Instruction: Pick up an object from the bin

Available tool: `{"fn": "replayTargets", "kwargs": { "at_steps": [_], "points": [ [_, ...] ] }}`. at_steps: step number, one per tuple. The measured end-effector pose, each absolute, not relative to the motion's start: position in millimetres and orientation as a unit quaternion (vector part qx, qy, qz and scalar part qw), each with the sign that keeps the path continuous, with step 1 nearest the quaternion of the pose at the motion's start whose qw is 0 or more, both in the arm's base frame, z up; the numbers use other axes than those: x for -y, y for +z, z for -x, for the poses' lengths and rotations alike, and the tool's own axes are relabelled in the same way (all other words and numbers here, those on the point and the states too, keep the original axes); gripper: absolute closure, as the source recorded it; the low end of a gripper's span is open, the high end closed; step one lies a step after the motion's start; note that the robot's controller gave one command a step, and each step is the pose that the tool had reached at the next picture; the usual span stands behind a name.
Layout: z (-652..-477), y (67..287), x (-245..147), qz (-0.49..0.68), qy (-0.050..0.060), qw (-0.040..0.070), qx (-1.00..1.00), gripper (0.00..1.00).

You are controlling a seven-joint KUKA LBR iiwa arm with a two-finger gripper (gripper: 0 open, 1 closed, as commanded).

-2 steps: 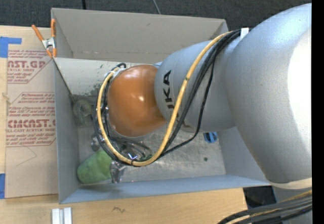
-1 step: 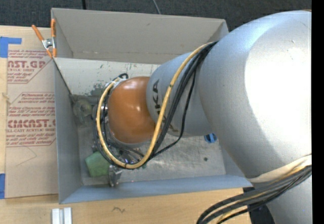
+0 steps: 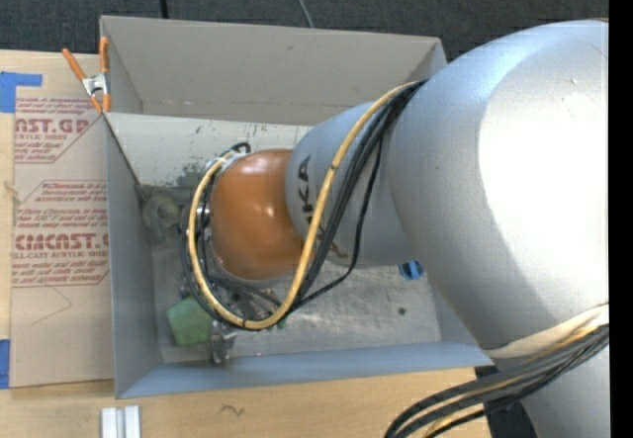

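Green lump [image 3: 183,320] lies in the near-left corner of the bin [image 3: 121,258], just beside the gripper [image 3: 222,332] under the arm's orange cover [image 3: 252,214]; whether its grip is spread or closed cannot be told.

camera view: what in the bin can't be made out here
- Bin floor middle: hidden under the arm and its orange cover.
- Green thing, near-left corner: partly behind cables, kind unclear.
- Blue thing: mostly under the arm.
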State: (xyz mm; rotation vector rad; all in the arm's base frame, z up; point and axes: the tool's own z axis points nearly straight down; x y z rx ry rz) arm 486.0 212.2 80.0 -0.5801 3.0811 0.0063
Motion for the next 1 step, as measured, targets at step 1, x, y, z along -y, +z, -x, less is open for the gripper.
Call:
{"fn": "replayTargets", "kwargs": {
  "at_steps": [1],
  "points": [
    [-500.4,223.1,-202.1,0.331,0.0,0.004,-0.944,1.0]
  ]
}}
